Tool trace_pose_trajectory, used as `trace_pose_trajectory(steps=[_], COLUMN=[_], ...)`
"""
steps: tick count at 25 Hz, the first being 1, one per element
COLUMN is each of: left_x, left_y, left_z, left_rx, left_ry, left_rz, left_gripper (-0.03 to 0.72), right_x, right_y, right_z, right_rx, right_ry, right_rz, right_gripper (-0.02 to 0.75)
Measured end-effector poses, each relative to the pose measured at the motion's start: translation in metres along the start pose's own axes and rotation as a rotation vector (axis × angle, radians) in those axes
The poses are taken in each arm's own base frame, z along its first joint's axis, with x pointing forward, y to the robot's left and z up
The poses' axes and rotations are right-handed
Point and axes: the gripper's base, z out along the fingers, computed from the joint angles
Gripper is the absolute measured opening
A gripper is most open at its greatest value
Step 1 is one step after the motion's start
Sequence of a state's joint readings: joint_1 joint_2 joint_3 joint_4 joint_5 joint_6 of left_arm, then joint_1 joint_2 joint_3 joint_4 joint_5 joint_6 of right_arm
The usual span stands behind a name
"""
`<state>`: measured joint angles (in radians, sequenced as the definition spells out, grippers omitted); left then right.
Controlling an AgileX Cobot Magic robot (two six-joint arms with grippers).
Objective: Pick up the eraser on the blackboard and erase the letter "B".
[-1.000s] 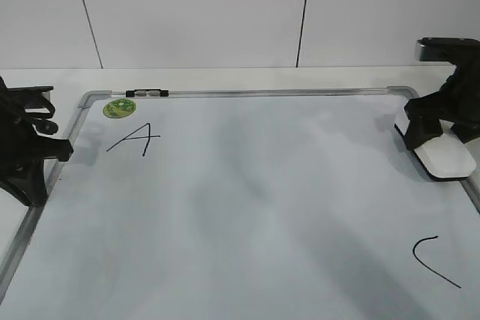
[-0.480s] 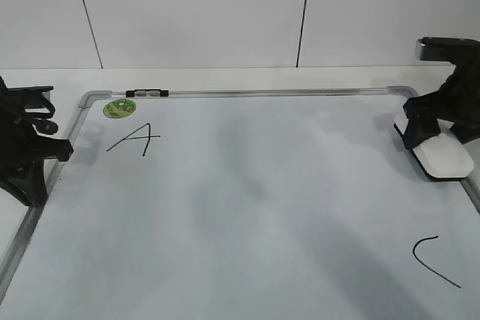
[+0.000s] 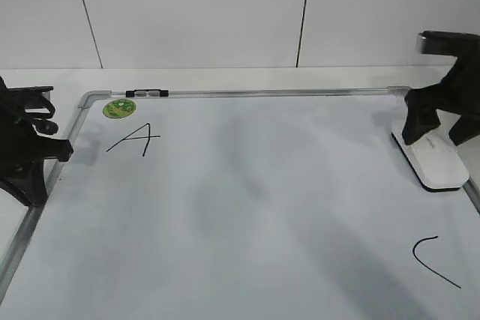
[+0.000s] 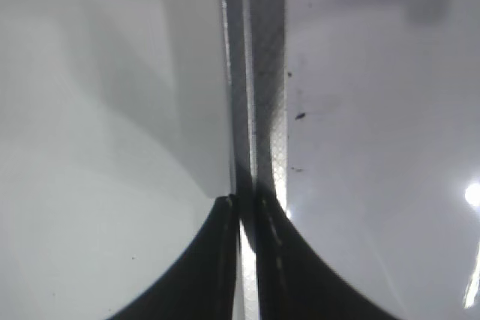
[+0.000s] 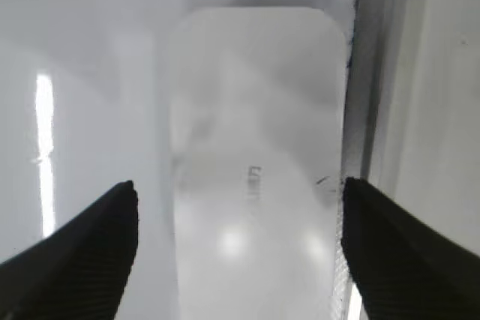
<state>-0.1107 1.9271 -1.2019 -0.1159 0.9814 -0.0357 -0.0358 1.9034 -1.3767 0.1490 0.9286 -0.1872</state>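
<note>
The eraser (image 3: 435, 161) lies flat on the blackboard (image 3: 247, 200) by its right frame edge, near the far right corner; the right gripper (image 5: 238, 249) straddles it, spread wide; the left gripper (image 4: 247, 222) is pinched narrow over the left frame edge.

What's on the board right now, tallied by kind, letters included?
Black handwritten marker letters: 2, the "A" and the "C"; no "B" visible
White oblong plastic eraser: 1
Round green sticker: 1
Total: 4
</note>
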Motion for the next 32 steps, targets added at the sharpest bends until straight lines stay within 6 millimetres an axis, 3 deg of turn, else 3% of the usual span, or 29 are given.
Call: trace_pose_trajectory(steps=[7,13,16,21,25,27,32], left_x=[0.000,0.000,0.000,0.002,0.005,0.005,0.005], left_y=[0.000,0.000,0.000,0.000,0.000,-0.001,-0.005], left_z=[0.000,0.000,0.000,0.000,-0.001,-0.008,-0.051], left_rx=[0.000,0.000,0.000,0.003,0.002,0.004,-0.004], left_ry=[0.002,0.002,0.002,0.022,0.057,0.068,0.014], left_rz=[0.000,0.002,0.011,0.012,0.012,0.015,0.041], left_gripper=[0.036,0.049,0.097,0.261,0.295,0.298,0.299], right_x=[-0.016,-0.029,-0.029,-0.025,-0.018,-0.013,0.002], right_y=[0.005,0.006,0.008,0.013,0.018,0.021,0.028], right_z=[-0.040,-0.063,-0.069,-0.093,-0.119,-0.135,-0.173], right_rx=[-0.022,-0.020,-0.030,-0.044,-0.051,-0.058,-0.064], right_ry=[0.061,0.008,-0.005,-0.060,-0.122,-0.159,-0.248], right_rz=[0.012,0.054,0.072,0.075,0.072,0.071,0.077], right_gripper=[0.643,0.624,0.594,0.567,0.562,0.561,0.561])
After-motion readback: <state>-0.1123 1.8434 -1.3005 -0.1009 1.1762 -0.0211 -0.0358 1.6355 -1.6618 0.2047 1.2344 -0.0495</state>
